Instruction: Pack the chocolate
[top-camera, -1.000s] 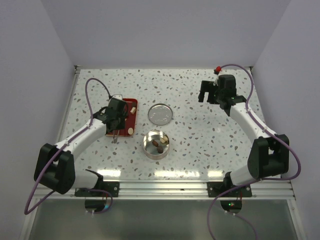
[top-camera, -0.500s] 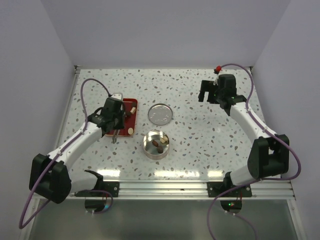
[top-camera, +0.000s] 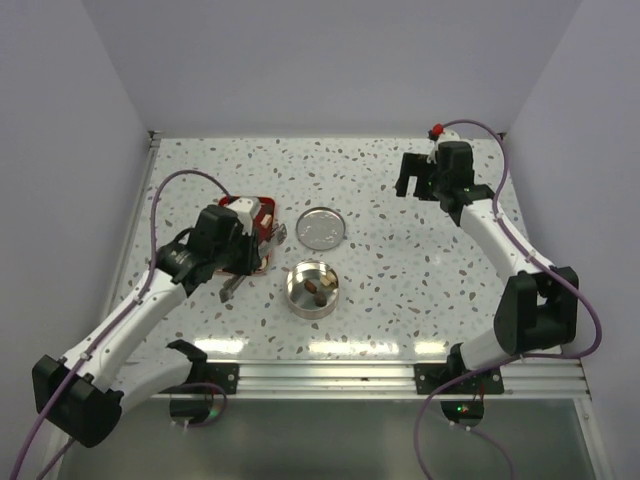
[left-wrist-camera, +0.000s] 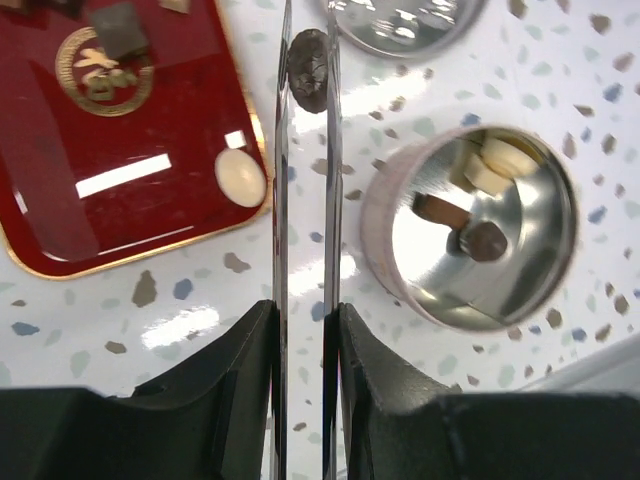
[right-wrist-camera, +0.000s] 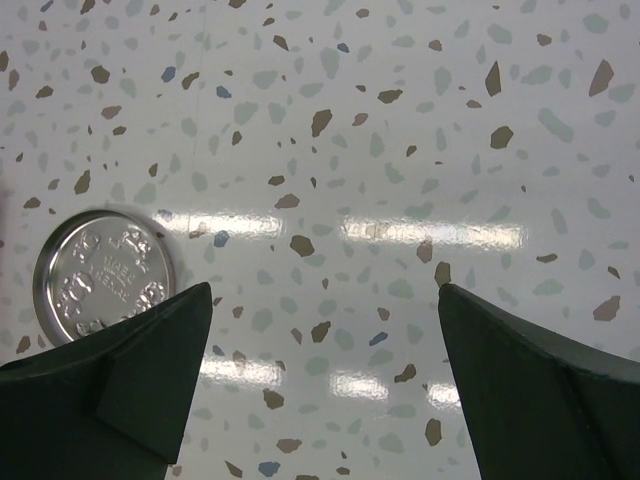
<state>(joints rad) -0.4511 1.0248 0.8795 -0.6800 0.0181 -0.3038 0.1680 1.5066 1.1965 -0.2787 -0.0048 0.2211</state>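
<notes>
My left gripper (left-wrist-camera: 301, 312) (top-camera: 252, 258) is shut on thin metal tweezers (left-wrist-camera: 304, 190). The tweezer tips pinch a dark brown chocolate chunk (left-wrist-camera: 307, 68) above the table, between the red tray (left-wrist-camera: 60, 230) and the open round tin (left-wrist-camera: 395, 270) (top-camera: 296, 296). The tin holds dark chunks (left-wrist-camera: 485, 240) and cream chunks (left-wrist-camera: 497, 158). A cream chunk (left-wrist-camera: 240, 177) and a dark square piece (left-wrist-camera: 118, 28) lie on the tray. My right gripper (right-wrist-camera: 325, 290) (top-camera: 410, 180) is open and empty, high over the far right of the table.
The tin's silver lid (top-camera: 322, 227) (right-wrist-camera: 100, 275) lies flat just behind the tin, and it also shows in the left wrist view (left-wrist-camera: 400, 20). The red tray (top-camera: 262, 208) sits to the left of the lid. White walls close in the table.
My left arm has swung towards the near side and right, carrying the tweezers off the tray towards the tin with a dark chunk in the tips. The right arm barely moved.
</notes>
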